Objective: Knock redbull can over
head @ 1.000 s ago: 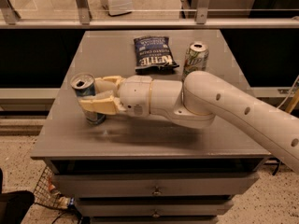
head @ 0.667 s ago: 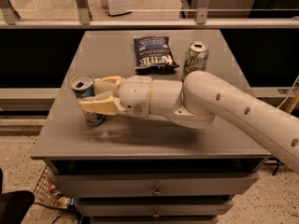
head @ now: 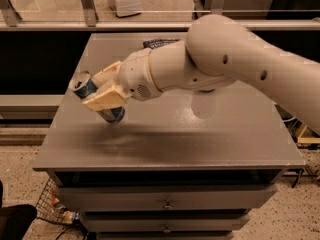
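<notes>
We see the cream-coloured two-finger gripper (head: 95, 90) over the left part of the grey flat-topped drawer table (head: 210, 139). It is clamped around the slim blue-and-silver redbull can (head: 84, 84), which leans steeply, silver top pointing left.

Grey table (head: 200, 144) bears a dark bag (head: 159, 43) at back; tool (head: 91, 90) holds tilted redbull can (head: 84, 84) over left side.

Matt plastic pincer (head: 91, 90), over the left of the smooth, slightly shiny tabletop (head: 200, 139), clasps a glossy metal can (head: 83, 83).
</notes>
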`<state>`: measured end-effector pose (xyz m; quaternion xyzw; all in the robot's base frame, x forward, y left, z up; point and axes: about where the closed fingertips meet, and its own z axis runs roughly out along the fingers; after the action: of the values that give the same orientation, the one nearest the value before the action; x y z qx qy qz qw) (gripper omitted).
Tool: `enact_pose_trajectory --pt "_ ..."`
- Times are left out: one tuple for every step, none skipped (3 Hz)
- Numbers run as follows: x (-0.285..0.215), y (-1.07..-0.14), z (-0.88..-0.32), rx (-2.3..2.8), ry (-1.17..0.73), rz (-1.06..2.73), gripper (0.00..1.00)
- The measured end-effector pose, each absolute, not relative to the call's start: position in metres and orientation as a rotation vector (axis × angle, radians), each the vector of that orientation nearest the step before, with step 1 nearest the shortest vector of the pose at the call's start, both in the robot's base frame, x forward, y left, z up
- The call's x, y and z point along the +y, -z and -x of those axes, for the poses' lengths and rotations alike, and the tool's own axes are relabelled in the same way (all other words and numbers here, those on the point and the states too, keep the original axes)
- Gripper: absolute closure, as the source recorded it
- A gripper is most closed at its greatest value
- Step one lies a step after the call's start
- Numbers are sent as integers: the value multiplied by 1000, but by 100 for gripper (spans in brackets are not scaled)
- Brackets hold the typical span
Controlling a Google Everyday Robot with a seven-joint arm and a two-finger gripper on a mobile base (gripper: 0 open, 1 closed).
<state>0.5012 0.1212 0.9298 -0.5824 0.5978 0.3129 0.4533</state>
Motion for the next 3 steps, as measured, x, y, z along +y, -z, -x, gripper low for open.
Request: enact_pose_trajectory --pt "118 -930 -503 1575 -653 1569 100" --pt "116 -923 -505 1668 -529 1666 100" --pt "117 -915 -507 1741 -401 1756 100"
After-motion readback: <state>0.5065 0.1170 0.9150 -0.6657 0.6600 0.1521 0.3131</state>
